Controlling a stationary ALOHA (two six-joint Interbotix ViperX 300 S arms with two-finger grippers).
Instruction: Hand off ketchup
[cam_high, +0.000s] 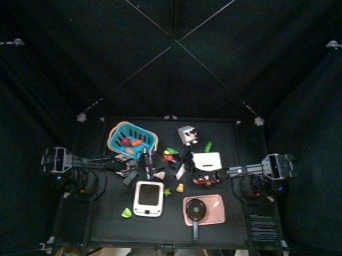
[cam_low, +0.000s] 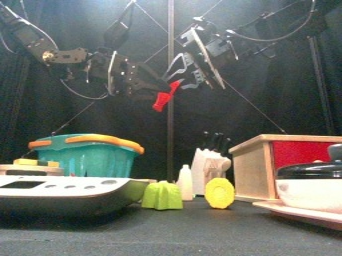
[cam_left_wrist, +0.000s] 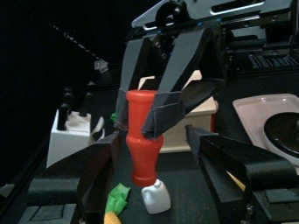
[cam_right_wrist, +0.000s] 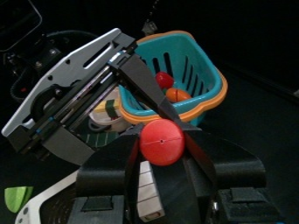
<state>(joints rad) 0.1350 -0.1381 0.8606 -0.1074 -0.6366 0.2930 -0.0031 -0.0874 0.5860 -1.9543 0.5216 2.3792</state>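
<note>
Ketchup bottle hangs mid-air, clamped by the raised right gripper, beside the left gripper's spread jaws.

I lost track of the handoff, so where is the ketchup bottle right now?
In the front view the ketchup bottle hangs high above the table's middle, gripped by the right gripper, with the open left gripper close beside it.
</note>
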